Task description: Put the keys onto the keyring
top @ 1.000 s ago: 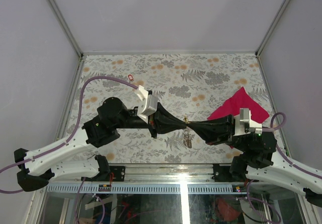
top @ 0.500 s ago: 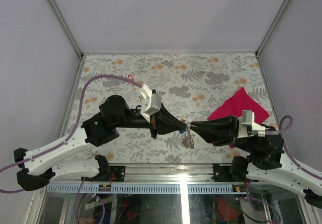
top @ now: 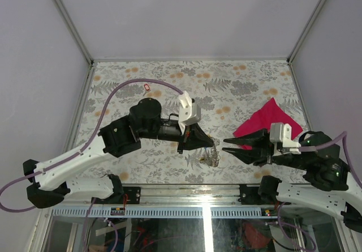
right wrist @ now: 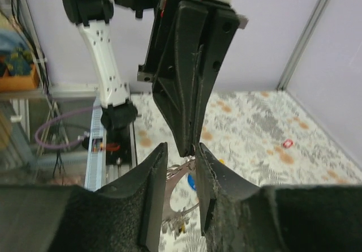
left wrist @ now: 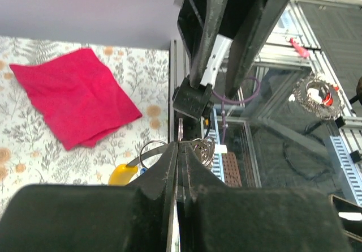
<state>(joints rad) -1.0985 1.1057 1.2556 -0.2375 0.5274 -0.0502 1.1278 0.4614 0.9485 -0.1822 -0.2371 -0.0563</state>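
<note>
One thin silvery keyring [left wrist: 146, 149], yellow-headed key [left wrist: 121, 174] beside.

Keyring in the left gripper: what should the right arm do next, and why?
Probably send the open, empty right gripper to the red key, which lies loose at the far left of the table. The left gripper is shut on the keyring, holding it ready.
</note>
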